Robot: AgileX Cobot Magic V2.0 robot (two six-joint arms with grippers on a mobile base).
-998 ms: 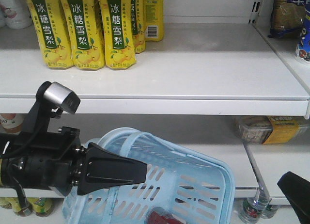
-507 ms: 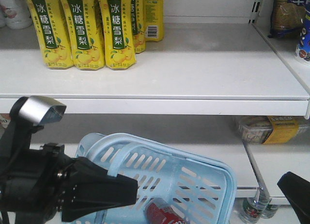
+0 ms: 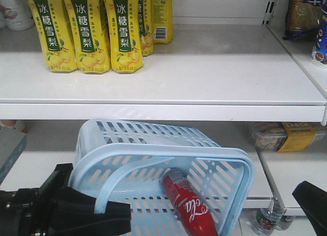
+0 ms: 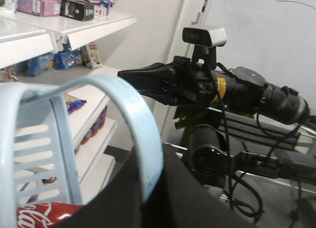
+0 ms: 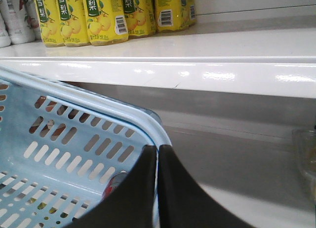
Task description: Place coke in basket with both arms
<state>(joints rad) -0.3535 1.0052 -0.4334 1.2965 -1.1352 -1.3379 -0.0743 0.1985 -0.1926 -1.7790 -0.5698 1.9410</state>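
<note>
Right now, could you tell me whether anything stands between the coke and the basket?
Nothing does: the coke already lies inside the basket, resting on its slotted wall. The left gripper holds the basket's handle.

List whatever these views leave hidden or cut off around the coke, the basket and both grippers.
- Coke: cap end cut off by the front view's bottom edge; in the left wrist view, mostly behind the left gripper.
- Left gripper: its hold on the basket handle is hidden by the gripper body.
- Right gripper: only a corner shows in the front view.
</note>
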